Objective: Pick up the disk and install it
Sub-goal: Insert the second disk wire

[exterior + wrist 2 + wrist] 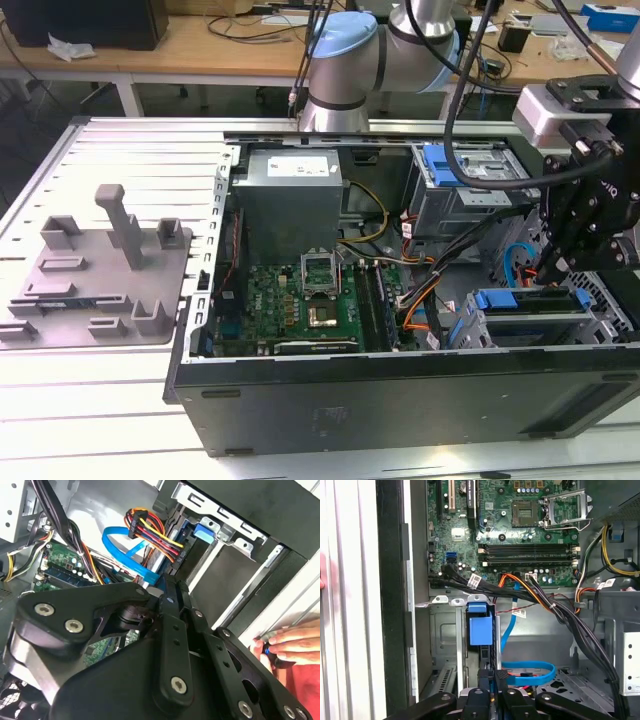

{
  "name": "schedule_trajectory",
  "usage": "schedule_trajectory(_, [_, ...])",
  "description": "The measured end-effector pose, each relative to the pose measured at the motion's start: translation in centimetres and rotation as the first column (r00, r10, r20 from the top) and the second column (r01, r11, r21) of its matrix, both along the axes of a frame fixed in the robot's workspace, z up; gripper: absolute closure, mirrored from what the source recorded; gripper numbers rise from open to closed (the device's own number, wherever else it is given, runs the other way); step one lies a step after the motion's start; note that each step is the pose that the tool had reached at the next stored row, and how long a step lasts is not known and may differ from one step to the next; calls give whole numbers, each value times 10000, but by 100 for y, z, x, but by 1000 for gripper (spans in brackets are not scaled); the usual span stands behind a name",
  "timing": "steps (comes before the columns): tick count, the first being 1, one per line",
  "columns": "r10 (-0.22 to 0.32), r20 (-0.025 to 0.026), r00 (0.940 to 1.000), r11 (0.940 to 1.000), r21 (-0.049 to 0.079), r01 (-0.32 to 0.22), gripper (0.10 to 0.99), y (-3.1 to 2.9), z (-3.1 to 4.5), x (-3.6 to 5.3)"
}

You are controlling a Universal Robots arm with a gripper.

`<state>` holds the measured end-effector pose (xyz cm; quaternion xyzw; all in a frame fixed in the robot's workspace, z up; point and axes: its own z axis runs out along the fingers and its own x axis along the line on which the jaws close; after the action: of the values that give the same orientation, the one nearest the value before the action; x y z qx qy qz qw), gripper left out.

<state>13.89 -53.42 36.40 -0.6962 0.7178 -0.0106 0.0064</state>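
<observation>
One Universal Robots arm [400, 40] reaches into one open tower computer case [400, 385] lying on its side on a slatted metal table [110, 400]. The gripper [556, 268] is lowered at the exterior view's right end of the case, directly above the nearer of two drive cages [545, 325]. The second drive cage [470, 190] sits farther back and carries one blue latch piece [445, 165] on top. The disk [530, 300] stands on edge in the nearer cage, its blue carrier [480, 630] facing the motherboard. In the first wrist view the gripper [494, 679] has its two fingers [501, 677] drawn narrow, closed just above the disk. One motherboard [520, 535] with one empty CPU socket [524, 512] lies beyond the cage. One blue data cable [530, 672] loops just beside the fingers, and one black wire bundle [560, 615] crosses above the cage. One power supply [290, 190] occupies the far corner of the case. One grey fixture plate [100, 270] rests on the table at the exterior view's left, close beside the case. In the second wrist view, one person's hands hold a small dark object beside the case.
</observation>
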Motion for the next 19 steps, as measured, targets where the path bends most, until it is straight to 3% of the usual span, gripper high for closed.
schedule_trajectory(19, [1, 0, 10000, 10000, 47, -1, 925, 15, -33, 15])
